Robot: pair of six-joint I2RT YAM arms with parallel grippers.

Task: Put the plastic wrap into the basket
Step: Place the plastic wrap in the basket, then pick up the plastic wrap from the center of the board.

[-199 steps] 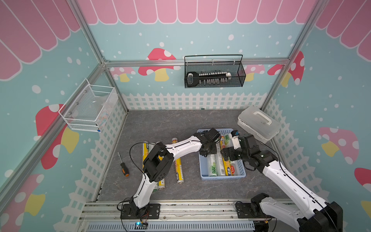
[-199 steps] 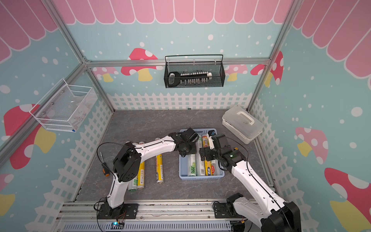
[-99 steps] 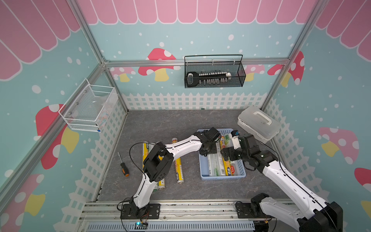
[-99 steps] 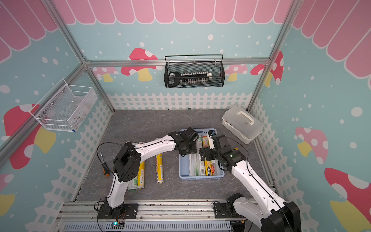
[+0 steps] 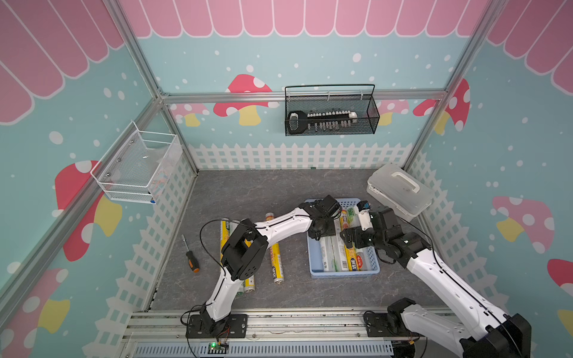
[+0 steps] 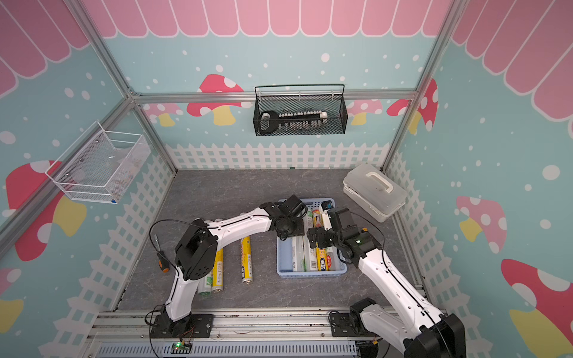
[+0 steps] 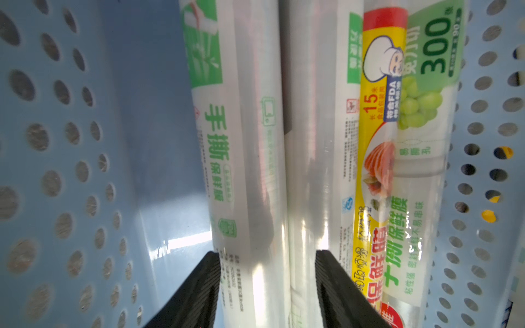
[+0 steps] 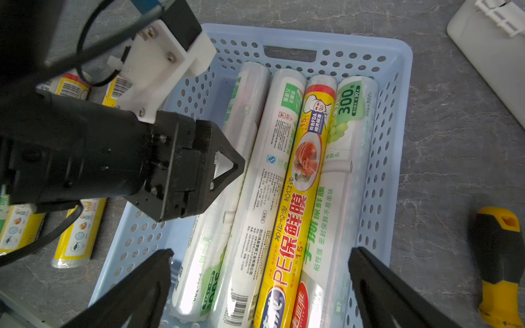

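Your left gripper (image 7: 267, 272) is down inside the basket (image 8: 403, 113). Its black fingers (image 7: 199, 284) straddle a white-green roll (image 7: 250, 184) of plastic wrap that lies flat on the basket's floor. The jaws stand parted wider than that roll, one finger right at its side and the other out over its neighbour, so the hold is released, not clamped. Just beside this gripper, on the side toward your right gripper (image 8: 261, 251), three more rolls lie packed side by side. They are a second white-green roll (image 8: 267, 170), then a yellow-orange roll (image 8: 301, 198), then a clear green-printed roll (image 8: 343, 170) against the perforated wall. On the left gripper's other side, a strip of bare blue floor runs between the straddled roll and the wall there. Your right gripper hangs above the end of the basket nearest the robot's base, with its jaws spread wide and nothing held. All four rolls show below and between its fingers. The left gripper sits just ahead of its fingertips, and the two do not touch. Outside the basket, past the wall on the left gripper's far side, four rolls lie on the grey table (image 5: 248, 192). A lone yellow roll (image 5: 276, 263) is nearer the basket, and a group of three rolls (image 6: 218, 272) lies partly under the left arm. Farther out that way is an orange-handled screwdriver (image 5: 190, 257). Beyond the right gripper, a white lidded box (image 5: 400, 192) sits near the basket's far corner.
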